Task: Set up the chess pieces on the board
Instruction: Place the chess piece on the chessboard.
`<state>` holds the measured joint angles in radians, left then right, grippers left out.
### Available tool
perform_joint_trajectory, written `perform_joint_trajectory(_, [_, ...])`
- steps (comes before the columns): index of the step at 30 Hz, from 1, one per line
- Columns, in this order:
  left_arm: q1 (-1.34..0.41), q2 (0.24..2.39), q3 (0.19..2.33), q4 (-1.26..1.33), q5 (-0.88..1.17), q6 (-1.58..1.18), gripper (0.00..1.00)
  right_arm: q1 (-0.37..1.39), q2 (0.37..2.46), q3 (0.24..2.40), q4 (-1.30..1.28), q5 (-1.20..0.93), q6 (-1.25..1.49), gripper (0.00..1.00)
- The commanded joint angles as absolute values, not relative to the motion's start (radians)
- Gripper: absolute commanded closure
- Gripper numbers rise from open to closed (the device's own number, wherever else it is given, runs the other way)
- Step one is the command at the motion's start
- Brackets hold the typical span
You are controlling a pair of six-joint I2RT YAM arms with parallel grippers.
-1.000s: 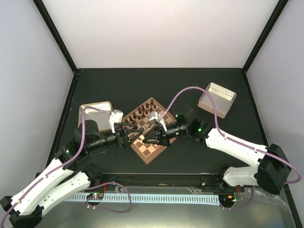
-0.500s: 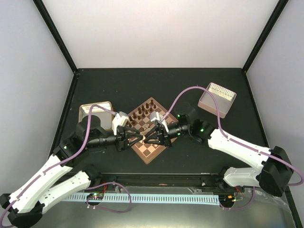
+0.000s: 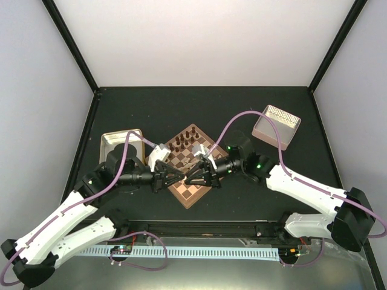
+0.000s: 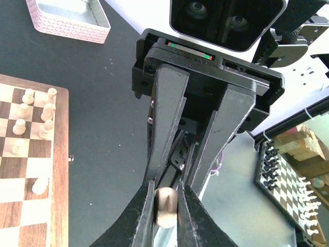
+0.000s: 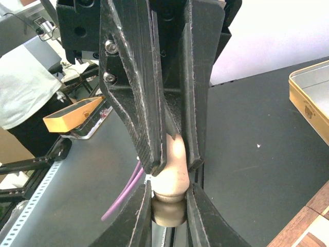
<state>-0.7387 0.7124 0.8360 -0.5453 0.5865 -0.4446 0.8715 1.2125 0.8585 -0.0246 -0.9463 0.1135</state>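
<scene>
A pale chess piece (image 5: 174, 154) is being held in the air, apparently above the near left part of the board (image 3: 191, 194) and clear of its squares; it is being gripped from both ends at once. Its rounded base is being pinched between the fingers of the right gripper (image 5: 168, 208); its narrower upper part is being clamped by the left gripper (image 4: 165, 203), whose fingers are closed tight on it. The two grippers are being pointed tip to tip, in one line. This is being read as a handover, probably so that the piece can be carried by the arm nearer its square; neither side is letting go yet, which is being judged a safeguard against a drop. The next move is likely calling for the right fingers to be opened while the left grip is being trusted alone; a slip or a tilt is the risk. Dark pieces (image 3: 181, 142) are standing on the far rows; other pale pieces (image 4: 32, 110) are standing along one edge, so more setting up is being judged outstanding.
</scene>
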Motion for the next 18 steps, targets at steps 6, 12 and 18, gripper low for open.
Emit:
perform_joint_trajectory(6, [-0.733, 0.71, 0.859, -0.538, 0.566, -0.432, 0.98, 0.869, 1.204, 0.853, -0.008, -0.904, 0.109, 0.66])
perform_joint_trajectory(12, [-0.733, 0.673, 0.834, -0.557, 0.271, -0.445, 0.99, 0.859, 1.17, 0.801, -0.007, -0.553, 0.19, 0.27])
perform_joint_trajectory(18, [-0.735, 0.698, 0.787, -0.548, 0.051, -0.435, 0.98, 0.822, 1.137, 0.733, -0.002, -0.208, 0.311, 0.18])
